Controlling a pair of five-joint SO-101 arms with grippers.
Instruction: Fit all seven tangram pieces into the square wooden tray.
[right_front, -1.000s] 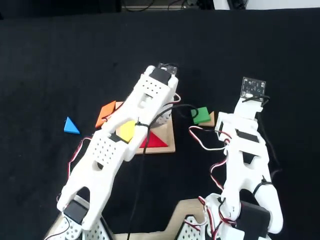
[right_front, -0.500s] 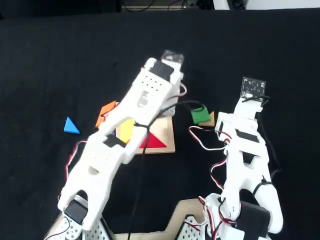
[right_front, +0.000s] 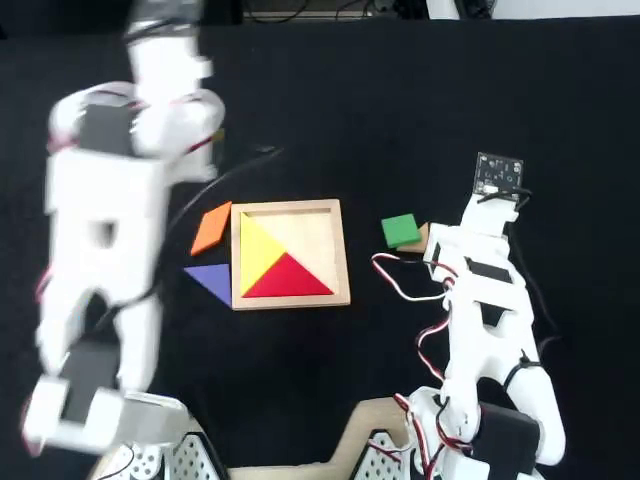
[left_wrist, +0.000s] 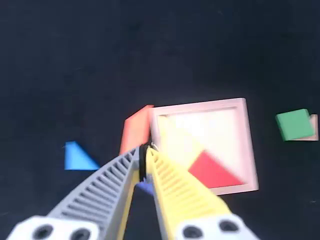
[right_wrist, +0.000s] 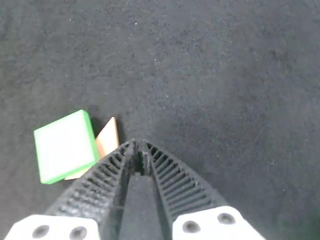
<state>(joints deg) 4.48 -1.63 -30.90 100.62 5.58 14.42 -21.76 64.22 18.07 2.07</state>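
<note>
- The square wooden tray (right_front: 343, 252) lies in the middle of the black tabletop (right_front: 400, 100).
- Two pieces sit inside the tray. A yellow triangle (right_front: 258, 254) fills its left part and a red triangle (right_front: 290, 279) its near part, and the two meet along one slanted edge. The tray's far right part is bare wood.
- An orange piece (right_front: 211, 228) lies just beside the tray's left rim, by the far left corner.
- A dark blue triangle (right_front: 212, 280) lies just left of the tray's near left corner.
- A light blue triangle (left_wrist: 77, 157) lies on the tabletop apart from the tray, to the left of the orange piece.
- A green square (right_front: 401, 230) lies to the right of the tray, apart from it. A tan piece (right_front: 419, 239) sticks out from under its right side.
- The left arm (right_front: 100, 220) stands raised over the left side of the tabletop. The left claw (left_wrist: 145, 160) is well above the pieces, its grey and yellow fingers pressed together with nothing between them.
- The right arm (right_front: 485, 300) stands on the right. The right claw (right_wrist: 137, 150) is low, just beside the tan piece and the green square. Its black fingers are closed tip to tip and grip nothing.
</note>
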